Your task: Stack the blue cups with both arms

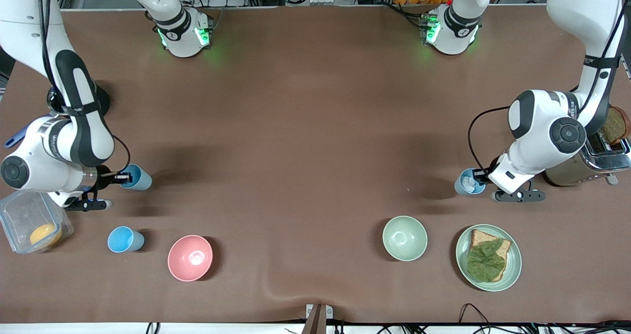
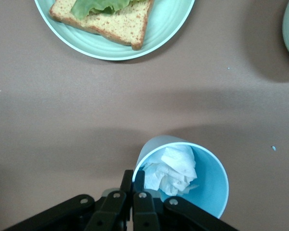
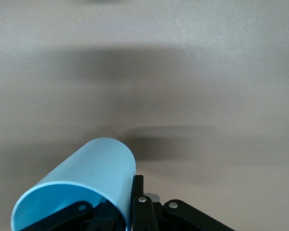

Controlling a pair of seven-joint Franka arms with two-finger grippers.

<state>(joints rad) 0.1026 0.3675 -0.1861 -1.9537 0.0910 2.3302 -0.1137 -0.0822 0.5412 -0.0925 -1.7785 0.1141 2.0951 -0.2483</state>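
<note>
While our right pincer (image 1: 120,178) pinches the rim of one small light-blue plastic cup (image 1: 136,177) near a second blue cup (image 1: 124,239) standing on the brown surface (image 1: 305,142), our left pincer (image 1: 480,176) clamps a third, paper-stuffed blue cup (image 2: 185,175).

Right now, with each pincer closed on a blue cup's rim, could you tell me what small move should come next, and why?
Probably the right pincer should lift its empty light-blue plastic tumbler first. The left pincer grips a light-blue tumbler holding crumpled white paper, which would likely block nesting, so that cup seems better added last, on top.
</note>
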